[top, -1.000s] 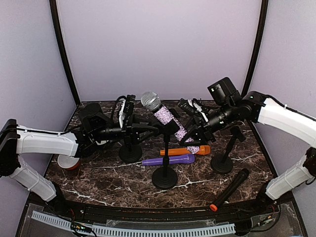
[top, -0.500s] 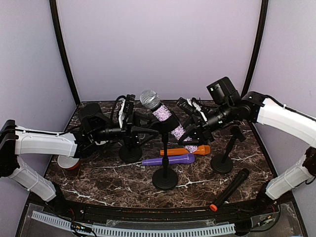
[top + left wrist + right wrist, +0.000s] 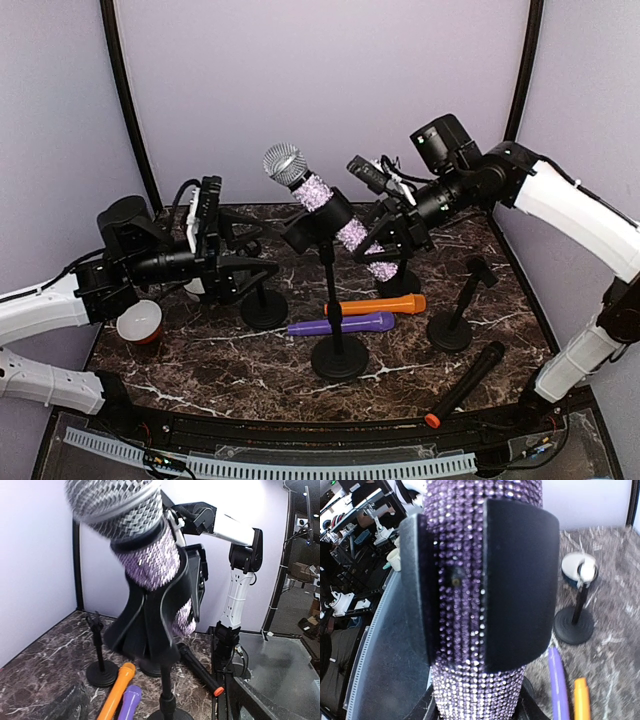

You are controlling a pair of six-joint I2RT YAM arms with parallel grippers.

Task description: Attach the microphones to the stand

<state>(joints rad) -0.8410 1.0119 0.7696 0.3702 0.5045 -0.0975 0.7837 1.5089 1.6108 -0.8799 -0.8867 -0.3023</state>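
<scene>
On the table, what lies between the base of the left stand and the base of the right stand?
In the top view, the orange microphone and the purple microphone lie side by side in that stretch, flat on the marble top.

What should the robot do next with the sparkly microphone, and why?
Probably set it down together with its stand, then open the right gripper and let go: the glittery lilac microphone already sits in the clip of the middle stand, and the left gripper is clear of it.
</scene>
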